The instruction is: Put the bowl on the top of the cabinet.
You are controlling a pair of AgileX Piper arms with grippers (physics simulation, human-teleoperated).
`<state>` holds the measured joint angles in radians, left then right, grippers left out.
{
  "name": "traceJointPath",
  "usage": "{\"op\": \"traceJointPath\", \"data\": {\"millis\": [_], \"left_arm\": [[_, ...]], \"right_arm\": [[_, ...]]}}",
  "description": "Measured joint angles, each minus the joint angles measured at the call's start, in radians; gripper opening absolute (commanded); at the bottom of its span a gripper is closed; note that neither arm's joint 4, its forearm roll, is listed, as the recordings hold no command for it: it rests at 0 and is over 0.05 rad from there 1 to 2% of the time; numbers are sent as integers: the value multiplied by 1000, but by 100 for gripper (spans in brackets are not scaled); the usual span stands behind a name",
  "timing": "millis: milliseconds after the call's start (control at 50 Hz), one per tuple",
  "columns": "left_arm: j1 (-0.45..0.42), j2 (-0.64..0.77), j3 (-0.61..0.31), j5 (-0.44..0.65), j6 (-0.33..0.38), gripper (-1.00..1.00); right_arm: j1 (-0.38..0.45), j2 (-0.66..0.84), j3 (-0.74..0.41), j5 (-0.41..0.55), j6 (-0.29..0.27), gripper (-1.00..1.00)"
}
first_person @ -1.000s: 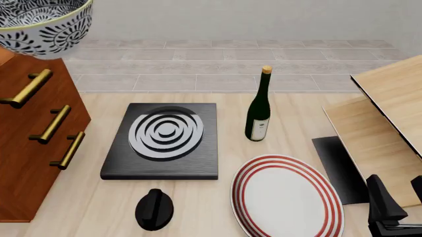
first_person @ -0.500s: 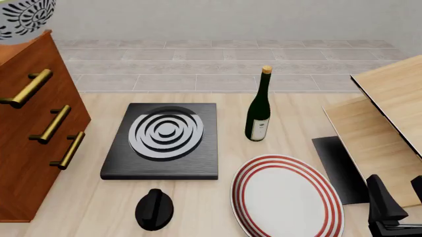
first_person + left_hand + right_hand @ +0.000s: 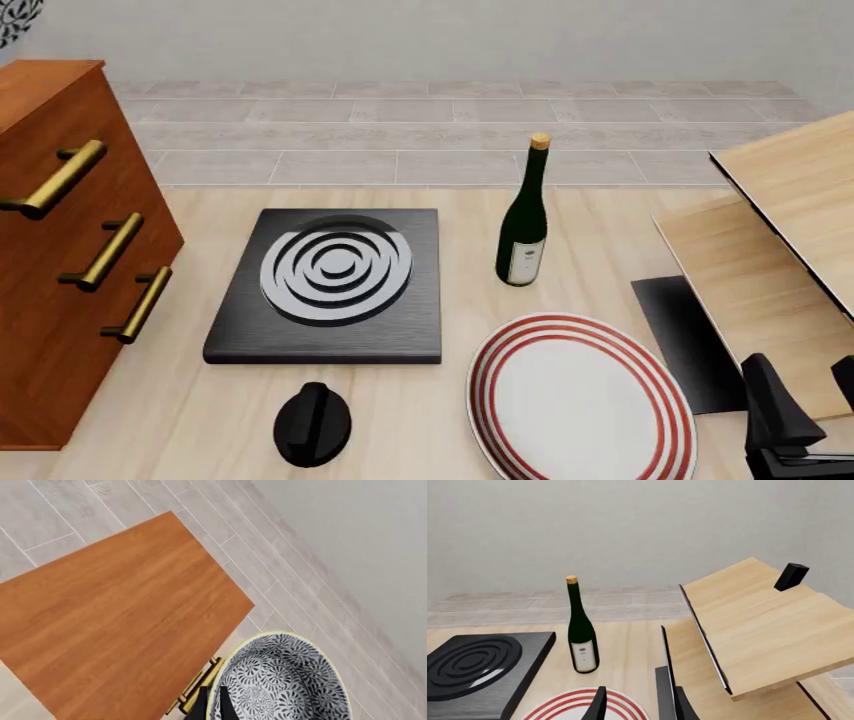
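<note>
**Operator:** Blue-and-white bowl point(image 3: 280, 680), report its position against the frames half a second and one second back.

**Left arm:** Over that interval I carried it up and toward the table's left edge. One second back it filled the front view's upper-left corner; half a second back less of it showed; at this moment only a sliver of pattern point(image 3: 16, 18) remained there, above the cabinet point(image 3: 60, 250). From my wrist camera the bowl hung clear of the cabinet's top panel point(image 3: 120, 615), beside its front edge, with a brass handle point(image 3: 200, 687) visible beneath the rim. It was not yet resting on the wood.

**Operator:** Finger state?

**Left arm:** My left gripper point(image 3: 215, 707) was pinching the bowl's rim, one dark finger inside the wall. The right gripper point(image 3: 637, 702) sat idle to the right of the red-ringed plate point(image 3: 581, 400) near the table's front edge, its fingers parted and holding nothing.

**Operator:** Consequence for the task?

**Left arm:** The lift appeared sufficient. My judgement: what remained was travel over the panel, a descent until the base seated, then release. Setting down too near the front edge risked a tip-off.
</note>
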<state>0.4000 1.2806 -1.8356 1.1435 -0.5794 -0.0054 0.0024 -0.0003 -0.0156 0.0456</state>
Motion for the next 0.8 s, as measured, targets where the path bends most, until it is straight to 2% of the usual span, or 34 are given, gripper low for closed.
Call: {"op": "traceJointPath", "data": {"millis": [480, 800], "left_arm": [[126, 5, -2, 6, -28, -100], [197, 2, 45, -21, -31, -100]], "right_arm": [[1, 3, 0, -3, -1, 100], [1, 5, -1, -3, 0, 100]]}}
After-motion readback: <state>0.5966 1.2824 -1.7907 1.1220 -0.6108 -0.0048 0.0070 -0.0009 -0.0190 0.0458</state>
